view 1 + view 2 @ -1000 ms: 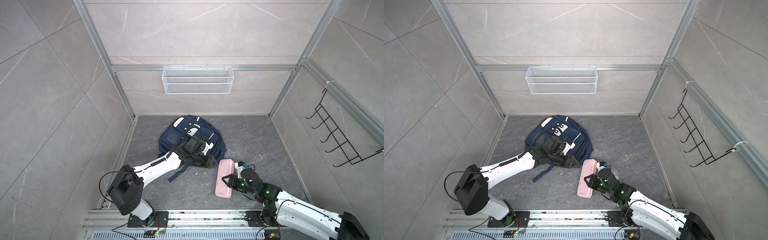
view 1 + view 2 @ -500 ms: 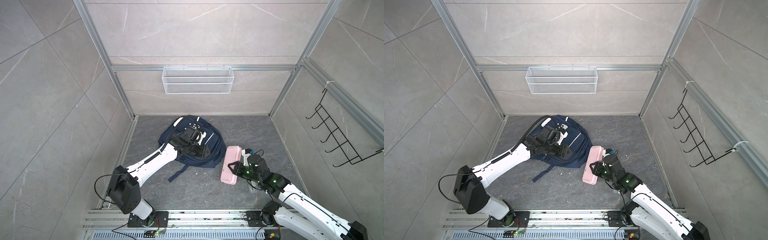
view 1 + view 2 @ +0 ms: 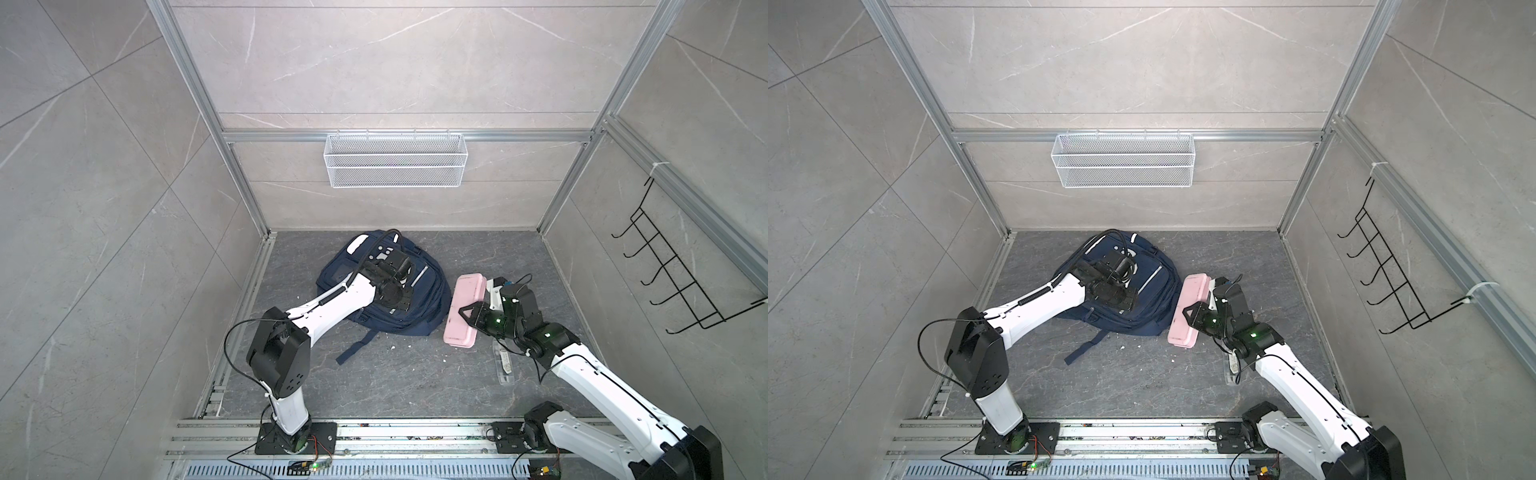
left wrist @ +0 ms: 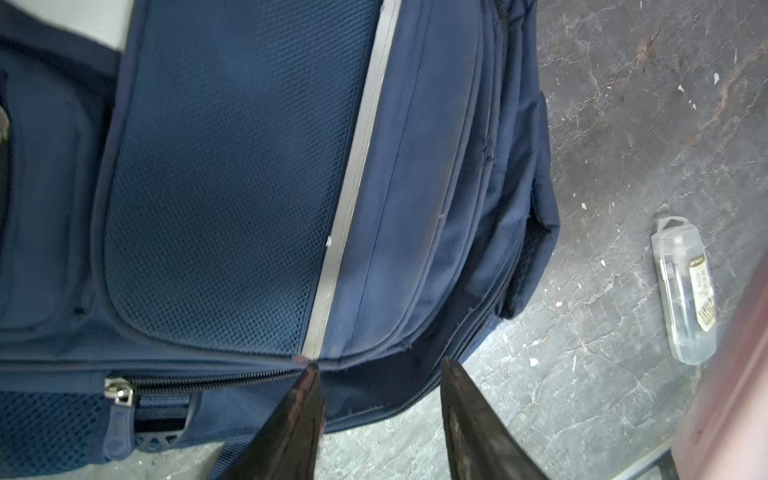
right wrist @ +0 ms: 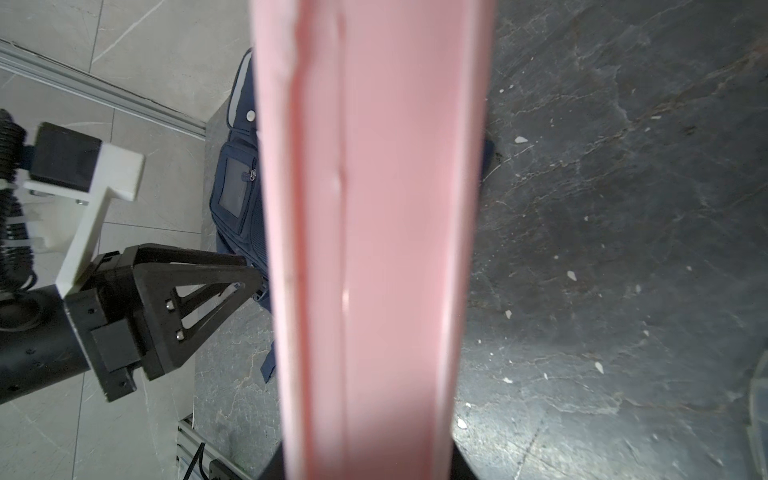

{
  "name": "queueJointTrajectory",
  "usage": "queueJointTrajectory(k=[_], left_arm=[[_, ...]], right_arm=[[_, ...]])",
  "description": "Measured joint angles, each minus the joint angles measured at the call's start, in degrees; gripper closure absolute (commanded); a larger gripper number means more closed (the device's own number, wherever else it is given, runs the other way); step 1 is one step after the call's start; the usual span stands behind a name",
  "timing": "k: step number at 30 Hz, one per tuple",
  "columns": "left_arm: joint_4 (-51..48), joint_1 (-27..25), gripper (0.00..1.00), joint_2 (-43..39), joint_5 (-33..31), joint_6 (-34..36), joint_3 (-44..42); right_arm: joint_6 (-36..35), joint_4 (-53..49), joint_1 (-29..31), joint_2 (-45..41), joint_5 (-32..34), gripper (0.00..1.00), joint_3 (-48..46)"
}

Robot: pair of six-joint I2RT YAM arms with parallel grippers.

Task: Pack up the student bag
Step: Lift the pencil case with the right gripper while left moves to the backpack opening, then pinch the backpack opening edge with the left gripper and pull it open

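Grey floor (image 3: 415,374), pink case (image 3: 467,291) — now alongside student bag (image 3: 424,316)

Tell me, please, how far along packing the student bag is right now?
Done: nothing visibly packed; the student bag lies flat. In hand: the right claw grips the pink case beside it; the left claw is open at the bag's zip. Left: opening the bag, inserting the case, perhaps the clear box on the floor.

grey tiled walls (image 3: 374,62), dark stone floor (image 3: 395,382), white wire basket (image 3: 395,166).

Overhead and close wrist views all share the student bag (image 3: 428,309)
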Motion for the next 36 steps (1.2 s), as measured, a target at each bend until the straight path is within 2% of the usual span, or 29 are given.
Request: queueJointTrajectory(k=[9, 14, 20, 26, 29, 30, 31, 36], left_arm=[[-4.22, -5.90, 0.49, 10.51, -9.88, 3.23, 9.99], [-6.27, -8.20, 0.50, 15.15, -14.73, 4.96, 13.11], [-8.31, -9.33, 0.52, 19.23, -20.92, 5.84, 15.37], [-9.51, -9.31, 0.65, 20.33, -24.06, 6.58, 15.45], [-9.92, -9.33, 0.82, 20.35, -24.22, 6.88, 16.24], [-10.08, -9.44, 0.95, 20.35, -24.22, 6.91, 16.63], [-10.32, -9.55, 1.00, 20.37, -24.20, 6.93, 17.09], [-12.44, -9.62, 1.00, 20.28, -24.37, 7.32, 19.41]], right_arm=[[0.00, 0.20, -3.80, 2.10, -4.57, 0.86, 1.11], [0.00, 0.35, -7.08, 2.45, -7.30, 0.86, 1.95], [0.04, 0.37, -7.72, 1.36, -8.92, 0.86, 1.95], [0.37, 0.66, -7.72, 0.11, -9.84, 0.86, 1.77], [0.66, 1.33, -7.72, 0.09, -9.90, 0.86, 1.22], [0.68, 1.36, -7.72, 0.09, -9.88, 0.86, 1.11], [0.68, 1.33, -7.72, 0.09, -9.88, 0.86, 1.11], [0.66, 1.70, -7.72, 0.07, -9.90, 0.86, 1.11]])
